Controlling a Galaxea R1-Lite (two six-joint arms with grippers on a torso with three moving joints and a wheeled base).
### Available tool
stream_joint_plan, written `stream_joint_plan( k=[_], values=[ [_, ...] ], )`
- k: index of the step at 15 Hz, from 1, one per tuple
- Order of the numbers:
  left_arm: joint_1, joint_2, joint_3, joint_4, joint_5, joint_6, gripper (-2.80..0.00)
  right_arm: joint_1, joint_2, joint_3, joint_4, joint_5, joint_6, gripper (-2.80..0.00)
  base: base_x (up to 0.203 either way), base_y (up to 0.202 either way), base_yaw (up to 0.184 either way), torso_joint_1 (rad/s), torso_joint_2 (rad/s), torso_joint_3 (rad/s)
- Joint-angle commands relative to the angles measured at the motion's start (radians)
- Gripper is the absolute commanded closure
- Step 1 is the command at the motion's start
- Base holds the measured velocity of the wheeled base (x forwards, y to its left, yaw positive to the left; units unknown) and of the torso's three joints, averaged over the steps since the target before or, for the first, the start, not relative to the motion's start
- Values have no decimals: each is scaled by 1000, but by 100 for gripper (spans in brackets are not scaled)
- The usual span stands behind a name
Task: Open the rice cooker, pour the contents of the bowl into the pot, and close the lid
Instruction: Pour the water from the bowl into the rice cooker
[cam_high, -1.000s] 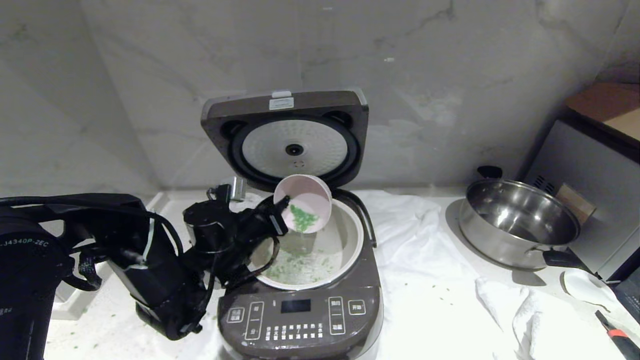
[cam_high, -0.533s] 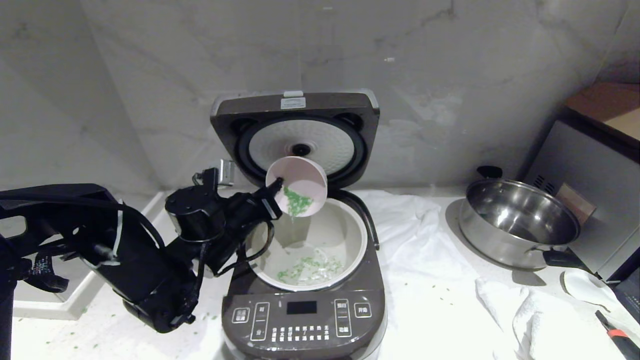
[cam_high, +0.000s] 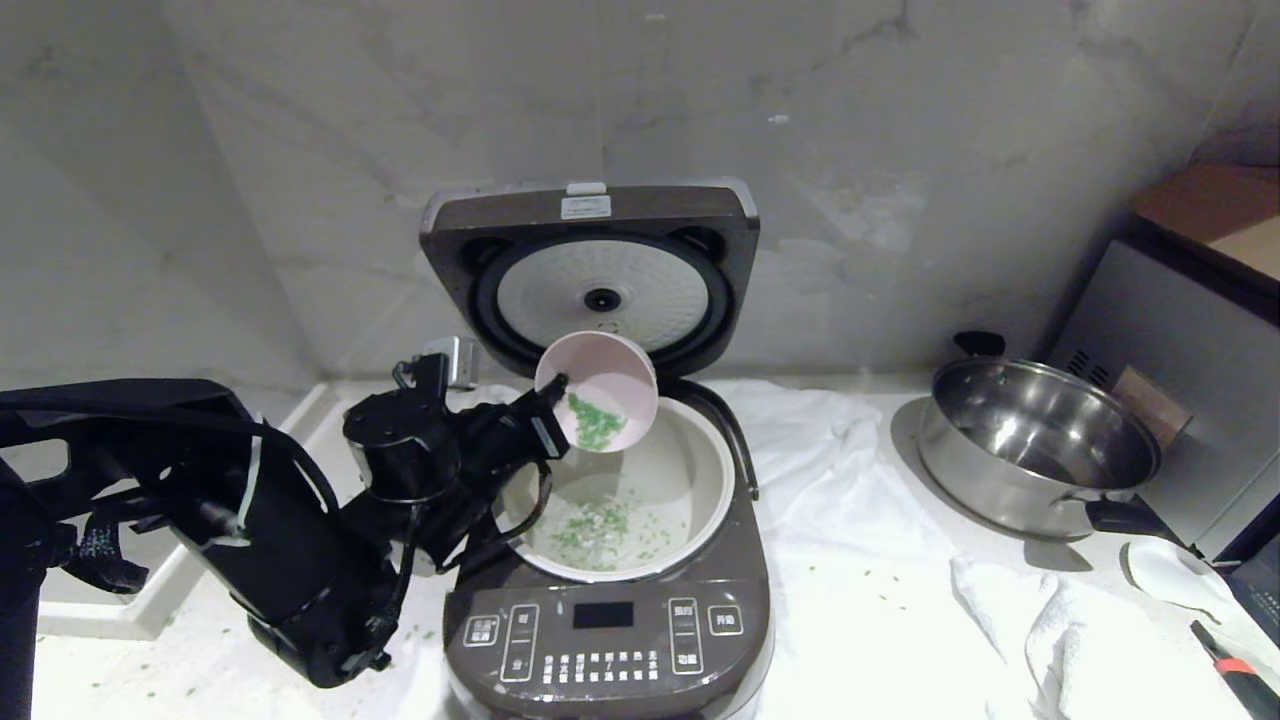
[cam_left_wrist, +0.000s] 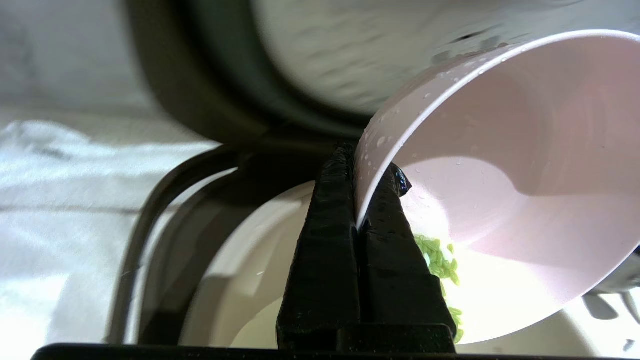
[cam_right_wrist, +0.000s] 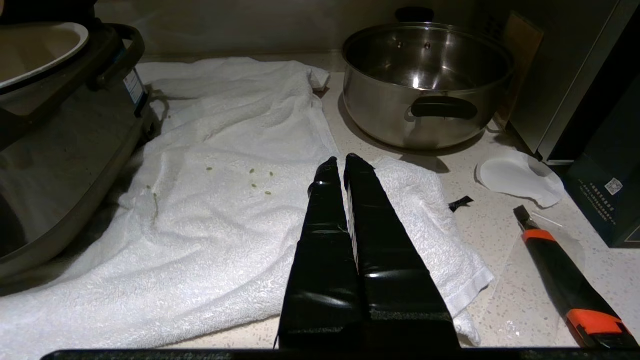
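Pinching the bowl (cam_high: 598, 392) by its rim with the left gripper (cam_left_wrist: 358, 220) and tipping it above the pot (cam_high: 690, 462) — mouth down so the contents (cam_high: 594, 422) slide in — right gripper (cam_right_wrist: 341, 169) idling pressed together beside the rice cooker (cam_high: 610, 620).

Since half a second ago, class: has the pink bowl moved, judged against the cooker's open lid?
Yes. The bowl has sunk slightly, away from the lid and toward the pot, still pinched by the left gripper.

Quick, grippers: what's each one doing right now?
Left gripper: shut on the bowl rim, bowl tipped over the pot.
Right gripper: shut, empty, above the towel.
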Motion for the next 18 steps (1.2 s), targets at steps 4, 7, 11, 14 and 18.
stream_joint_plan(
  k=[4, 7, 11, 14, 18],
  values=[
    [-45, -17, 43, -9, 10, 49, 0, 0, 0, 0, 0, 1, 0, 0, 0, 0, 0, 0, 0, 0],
    [-46, -66, 44, -9, 2, 45, 0, 0, 0, 0, 0, 0, 0, 0, 0, 0, 0, 0, 0, 0],
    [-21, -119, 24, -9, -14, 53, 0, 0, 0, 1, 0, 1, 0, 0, 0, 0, 0, 0, 0, 0],
    [-22, -155, -19, 150, -15, 56, 0, 0, 0, -1, 0, 1, 0, 0, 0, 0, 0, 0, 0, 0],
    [-22, -248, -103, 501, -8, 57, 0, 0, 0, 1, 0, 0, 0, 0, 0, 0, 0, 0, 0, 0]
  ],
)
